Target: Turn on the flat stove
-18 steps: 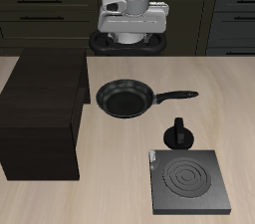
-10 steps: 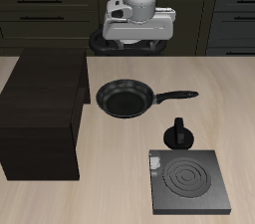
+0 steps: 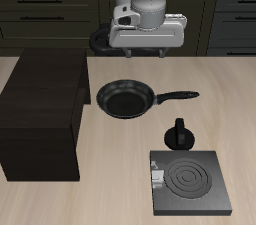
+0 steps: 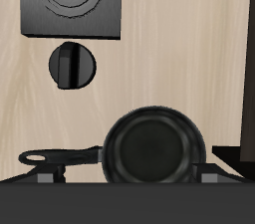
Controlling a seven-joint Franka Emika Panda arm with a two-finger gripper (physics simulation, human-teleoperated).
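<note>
One flat stove [image 3: 188, 182] with dark coil near the table's front edge, well apart from the frying pan [image 3: 126, 97], gripper [image 3: 146, 51] hovering beyond the pan, holding nothing, finger spread unclear.

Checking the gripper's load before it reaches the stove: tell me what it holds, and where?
Nothing: the gripper hangs above the table, clear of the pan and stove.

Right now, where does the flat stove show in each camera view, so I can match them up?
Exterior view: the flat stove lies near the table's front edge, coil dark, just in front of the small round black knob.
Wrist view: the flat stove is partly cut off by the picture's edge.
Shared landmark: the frying pan, beyond the knob from the stove.
</note>
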